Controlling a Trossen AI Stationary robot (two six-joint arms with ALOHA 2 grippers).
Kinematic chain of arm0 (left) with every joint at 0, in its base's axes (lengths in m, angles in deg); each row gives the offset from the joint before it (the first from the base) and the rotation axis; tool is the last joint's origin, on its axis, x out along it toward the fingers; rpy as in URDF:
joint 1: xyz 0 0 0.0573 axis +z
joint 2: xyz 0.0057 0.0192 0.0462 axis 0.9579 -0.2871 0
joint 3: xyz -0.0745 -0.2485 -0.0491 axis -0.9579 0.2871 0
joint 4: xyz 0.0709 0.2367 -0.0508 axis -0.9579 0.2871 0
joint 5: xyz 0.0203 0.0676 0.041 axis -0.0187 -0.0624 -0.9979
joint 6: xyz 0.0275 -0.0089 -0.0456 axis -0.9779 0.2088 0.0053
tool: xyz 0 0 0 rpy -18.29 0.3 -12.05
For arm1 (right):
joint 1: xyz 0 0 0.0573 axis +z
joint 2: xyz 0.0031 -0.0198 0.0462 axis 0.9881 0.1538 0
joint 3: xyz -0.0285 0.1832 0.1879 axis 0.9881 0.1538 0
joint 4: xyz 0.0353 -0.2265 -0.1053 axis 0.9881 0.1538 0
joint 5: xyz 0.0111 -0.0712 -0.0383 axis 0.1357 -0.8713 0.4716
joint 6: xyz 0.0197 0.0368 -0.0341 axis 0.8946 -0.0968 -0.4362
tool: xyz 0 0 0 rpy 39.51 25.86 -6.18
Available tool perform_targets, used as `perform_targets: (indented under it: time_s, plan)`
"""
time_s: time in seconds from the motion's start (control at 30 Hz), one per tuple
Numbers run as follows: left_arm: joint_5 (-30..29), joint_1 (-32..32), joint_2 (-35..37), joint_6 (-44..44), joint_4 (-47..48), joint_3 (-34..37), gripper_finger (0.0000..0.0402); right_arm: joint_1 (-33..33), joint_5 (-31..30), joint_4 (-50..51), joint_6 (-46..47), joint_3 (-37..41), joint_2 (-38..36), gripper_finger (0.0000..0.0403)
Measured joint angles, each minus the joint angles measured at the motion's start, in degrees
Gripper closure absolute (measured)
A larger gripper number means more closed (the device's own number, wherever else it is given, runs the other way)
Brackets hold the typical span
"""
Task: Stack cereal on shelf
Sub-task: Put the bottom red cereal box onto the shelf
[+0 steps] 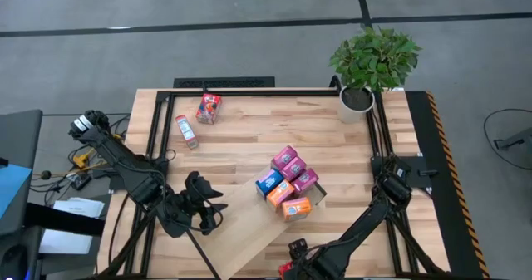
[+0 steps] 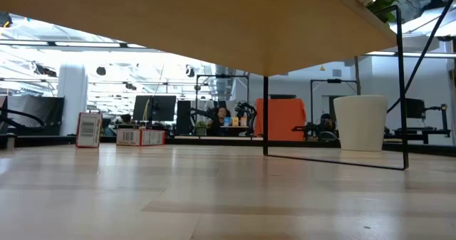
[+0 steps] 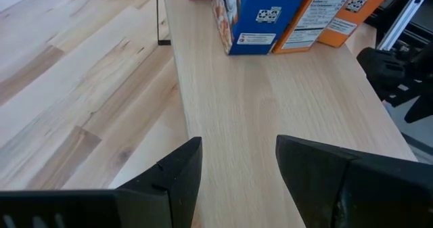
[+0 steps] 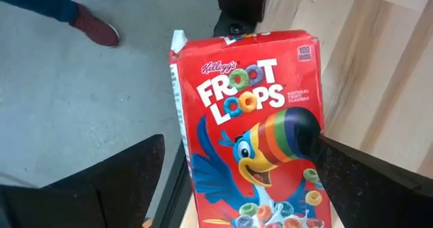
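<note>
The shelf [image 1: 249,222] is a pale wood board on a thin black frame, lying slantwise on the tabletop. Several small cereal boxes [image 1: 288,184], magenta, blue and orange, stand clustered on its far-right end. Two more boxes [image 1: 208,108] [image 1: 187,130] rest on the table's far-left part. My left gripper [image 1: 212,207] is open at the shelf's near-left part; in its wrist view the left gripper [image 3: 237,180] looks along the board [image 3: 270,106] toward a blue box [image 3: 260,15] and an orange box [image 3: 338,15]. My right gripper [image 1: 293,267] is at the table's near edge, open around a red box [image 4: 250,120]. My right gripper [image 4: 237,180] has the red Froot Loops box between its two open fingers [image 4: 365,187], which lie by the box's two long side edges [image 4: 314,153]. The printed front faces the wrist camera. The box's top end [image 4: 243,42] reaches out beyond the fingertips, over the table's near edge and the floor.
A potted plant [image 1: 370,64] in a white pot [image 2: 360,122] stands at the table's far-right corner. In the low view the shelf's underside [image 2: 249,26] and black legs [image 2: 265,115] span the table. A person's red shoe [image 4: 95,26] is on the floor beyond the near edge.
</note>
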Motion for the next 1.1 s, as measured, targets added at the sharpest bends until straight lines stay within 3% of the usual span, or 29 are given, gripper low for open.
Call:
perform_targets:
  time_s: [0.8, 1.1]
  plan:
    - [0.08, 0.02, 0.00, -0.37, 0.70, -0.01, 0.0223, -0.33, 1.73, -0.35, 2.21, -0.15, 3.41, 0.0004]
    - [0.04, 0.02, 0.00, -0.15, 1.30, 0.00, 0.0223, -1.36, 0.16, 3.25, 17.36, -0.86, 3.42, 0.0037]
